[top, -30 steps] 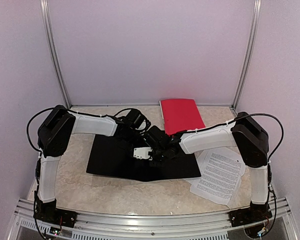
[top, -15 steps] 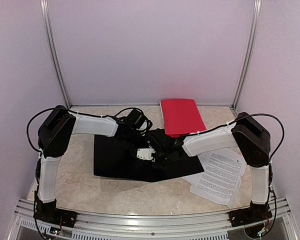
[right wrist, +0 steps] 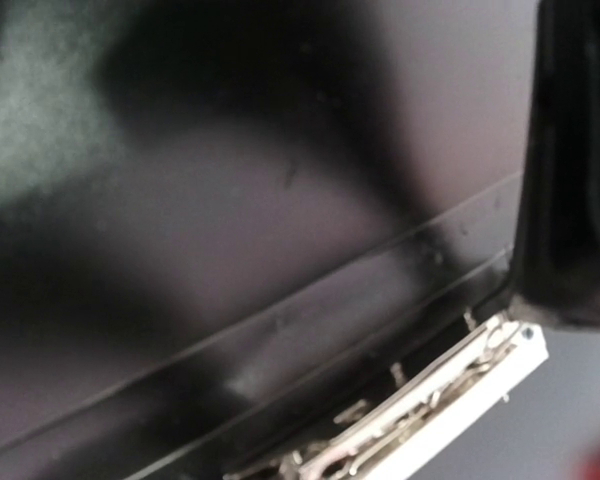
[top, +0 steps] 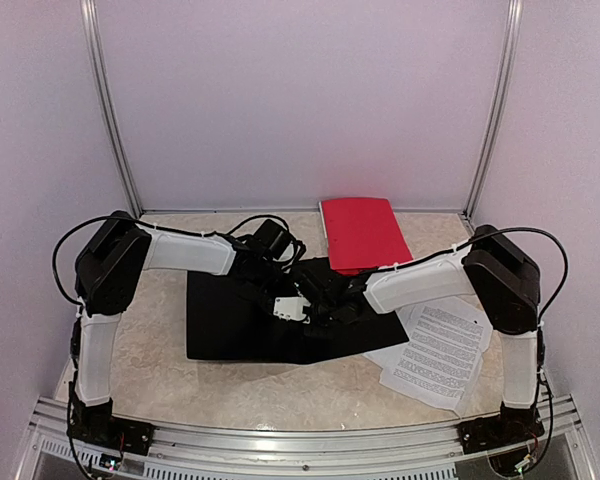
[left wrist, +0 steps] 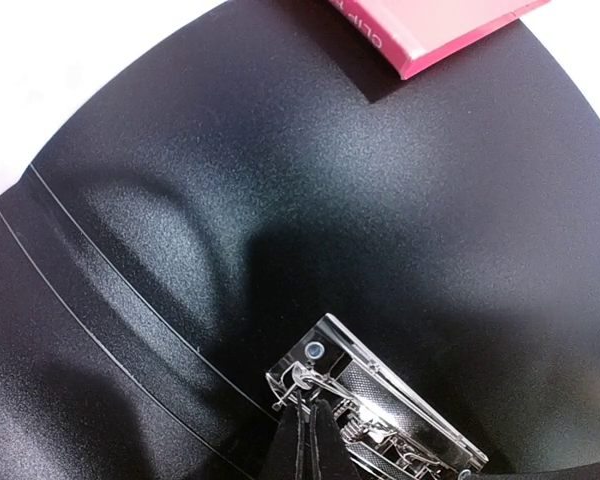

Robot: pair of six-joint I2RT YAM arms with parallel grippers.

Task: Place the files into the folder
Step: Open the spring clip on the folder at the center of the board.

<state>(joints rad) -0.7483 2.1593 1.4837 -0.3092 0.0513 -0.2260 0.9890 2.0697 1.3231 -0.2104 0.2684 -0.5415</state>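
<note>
red flat folder point(left wrist: 450, 25): edge lettering reads "clip", the rest cut off. print on the white paper sheets point(top: 435, 350) is too small to read; they lie at the right edge of the open black plastic folder point(top: 230, 320). both arms bend inward over it. left gripper point(left wrist: 302, 445) is pinched closed at the metal clip point(left wrist: 380, 410); right gripper point(top: 325, 295) is closed too.

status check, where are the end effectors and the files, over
Left end effector shut at metal clip of black folder; right end effector shut beside it. Files loose on table, not in yet. Right arm overhangs them.
</note>
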